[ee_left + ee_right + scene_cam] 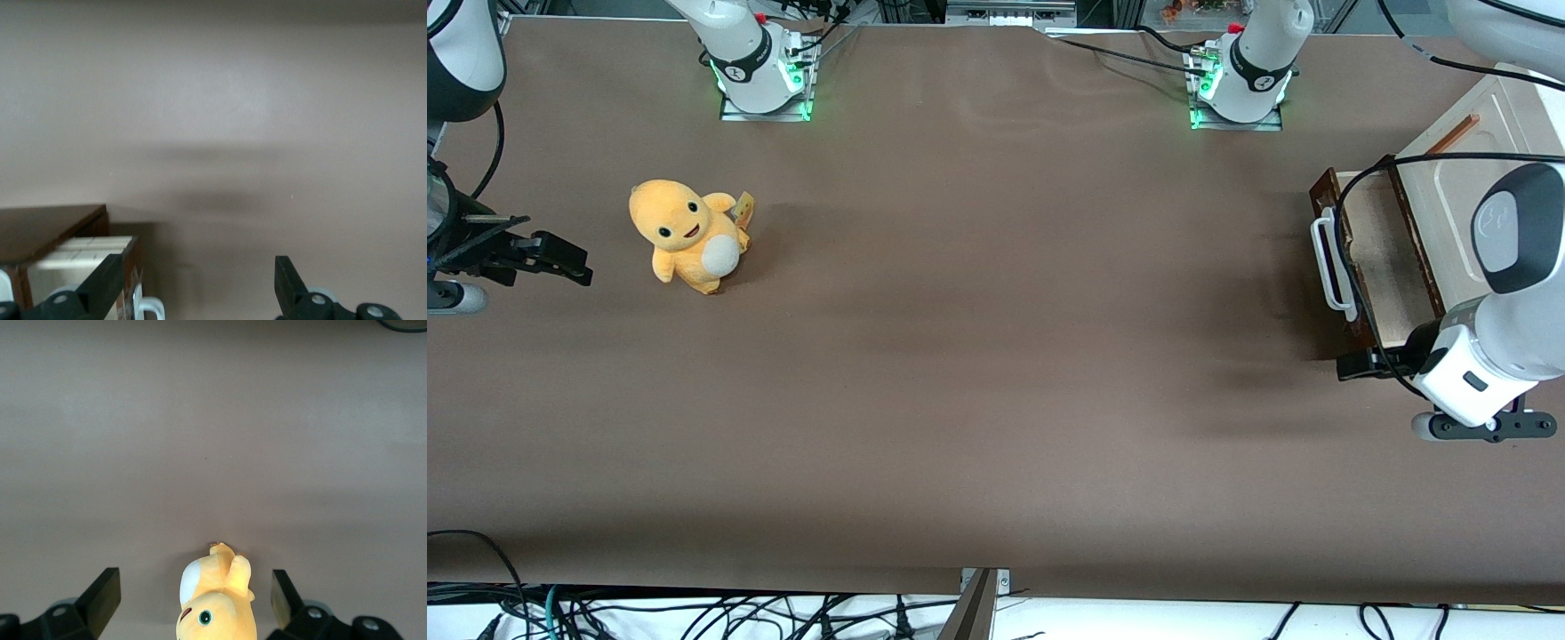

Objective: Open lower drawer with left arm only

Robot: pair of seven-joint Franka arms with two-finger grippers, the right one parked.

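The left arm (pixel 1507 293) ran off the front view's edge, so its upper links were cut away, and its white wrist covered the nearest corner of the lower drawer (pixel 1374 258). A black cable crossed the drawer's pale tray. The gripper (pixel 1352 365) showed only as a small dark shape just nearer the camera than the drawer, partly masked by the wrist. In the left wrist view the gripper (pixel 200 283) had its finger bases cropped, and the drawer (pixel 80 257) and its white handle (pixel 150 308) were cut by the edge. The cabinet's cream panel (pixel 1458 191) was partly hidden by the arm.
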